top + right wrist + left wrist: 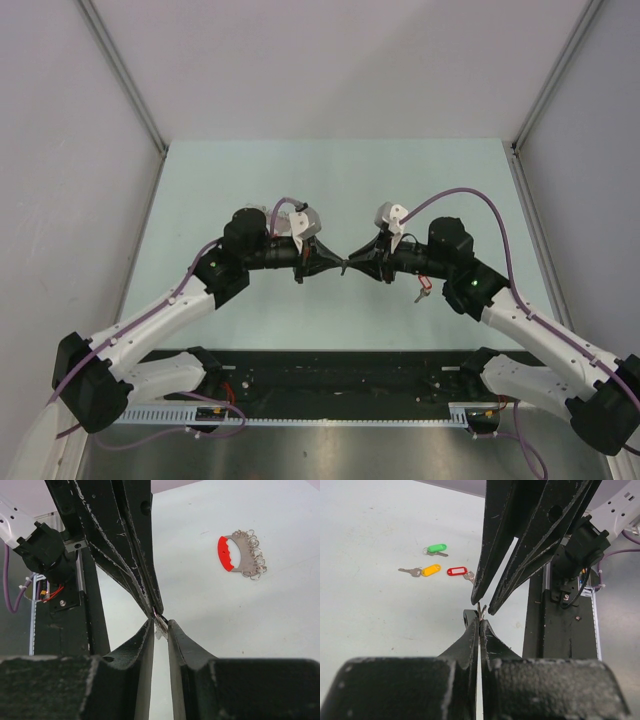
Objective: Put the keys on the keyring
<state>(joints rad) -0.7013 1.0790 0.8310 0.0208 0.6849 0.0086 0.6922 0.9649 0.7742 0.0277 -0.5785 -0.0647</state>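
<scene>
Both grippers meet tip to tip above the middle of the table. My left gripper is shut on a small key. Thin silver metal sticks out of its tips, and a black rounded piece that looks like the key's head shows beside them. My right gripper stands narrowly open around that same silver bit, its fingers reaching in from the opposite side. Green, yellow and red keys lie on the table. The keyring, a red arc with silver rings, lies flat apart from them.
The pale green table has grey walls on three sides. A black rail with the arm bases runs along the near edge. A small red and white object, the red key, peeks out beside the right arm.
</scene>
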